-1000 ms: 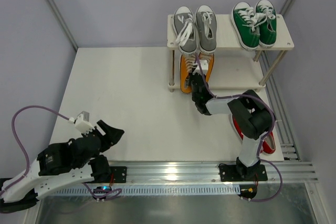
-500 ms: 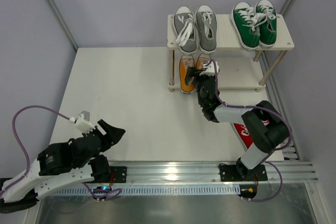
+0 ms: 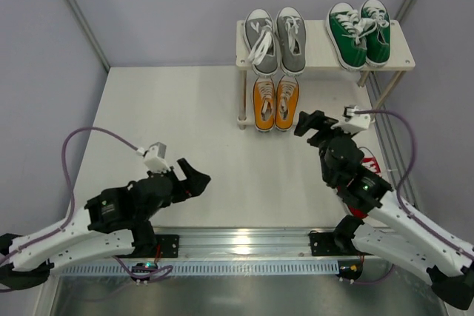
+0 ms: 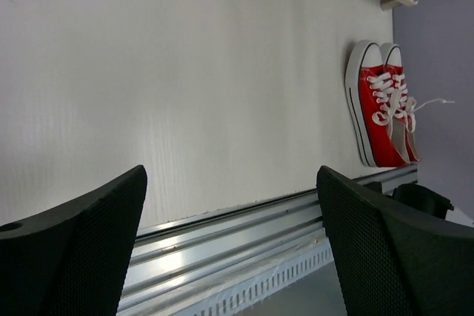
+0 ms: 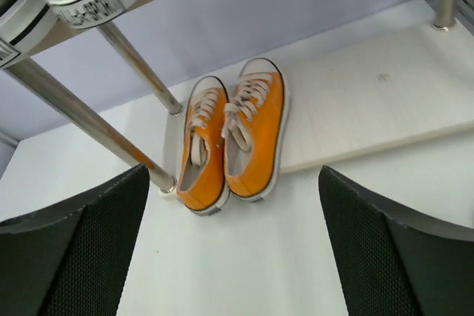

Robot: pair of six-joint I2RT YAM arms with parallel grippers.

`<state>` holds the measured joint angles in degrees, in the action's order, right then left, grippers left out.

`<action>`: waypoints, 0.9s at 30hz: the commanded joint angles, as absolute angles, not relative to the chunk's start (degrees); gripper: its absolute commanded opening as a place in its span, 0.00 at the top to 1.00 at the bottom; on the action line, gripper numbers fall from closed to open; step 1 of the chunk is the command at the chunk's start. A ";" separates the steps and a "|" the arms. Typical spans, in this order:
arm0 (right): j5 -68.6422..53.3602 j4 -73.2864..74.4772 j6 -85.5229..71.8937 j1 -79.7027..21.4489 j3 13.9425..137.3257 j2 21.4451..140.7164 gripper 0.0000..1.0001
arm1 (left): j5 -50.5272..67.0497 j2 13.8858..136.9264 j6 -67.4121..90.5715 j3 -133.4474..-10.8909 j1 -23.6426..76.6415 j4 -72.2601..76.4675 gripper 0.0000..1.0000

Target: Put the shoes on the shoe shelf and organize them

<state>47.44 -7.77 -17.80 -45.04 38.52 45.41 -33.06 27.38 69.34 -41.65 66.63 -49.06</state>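
Observation:
The shoe shelf (image 3: 315,44) stands at the back right. Its top board carries a grey pair (image 3: 275,37) and a green pair (image 3: 360,32). An orange pair (image 3: 275,103) sits side by side at the left end of the lower board (image 5: 370,109), heels overhanging the front edge; the right wrist view shows the same orange pair (image 5: 233,135). My right gripper (image 3: 315,125) hovers open just in front of it, holding nothing. A red pair (image 4: 381,105) lies on the table by the right edge, half hidden behind the right arm in the top view. My left gripper (image 3: 194,179) is open and empty at the near left.
The shelf's metal posts (image 5: 89,120) stand on both sides of the orange pair. An aluminium rail (image 3: 244,242) runs along the near table edge. Grey walls close in the back and sides. The right part of the lower board holds nothing.
My right gripper opened, let go of the orange shoe and drew back from the shelf. The left arm swung forward toward the table's middle and opened wider.

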 commanded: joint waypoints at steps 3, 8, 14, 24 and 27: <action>56.67 57.16 -50.25 -44.65 56.29 36.48 0.00 | -20.06 47.77 58.81 -46.55 66.45 -21.47 0.04; 59.76 88.25 -62.82 -44.56 73.01 42.16 0.00 | -6.79 76.91 58.35 -62.19 66.36 -11.26 0.08; 55.81 88.24 -59.68 -41.75 80.59 41.92 0.00 | 3.43 101.31 60.82 -89.70 70.13 -7.02 0.18; 54.76 88.16 -52.83 -41.75 88.94 39.73 0.00 | 10.20 128.48 65.12 -116.95 74.62 -17.39 0.24; 52.83 88.24 -50.63 -41.75 89.56 39.02 0.00 | 8.01 133.93 65.57 -124.33 74.62 -26.34 0.27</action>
<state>54.39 76.58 -54.52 -41.87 87.79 39.68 7.77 130.76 64.03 -117.45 75.55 -18.11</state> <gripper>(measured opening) 0.996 0.737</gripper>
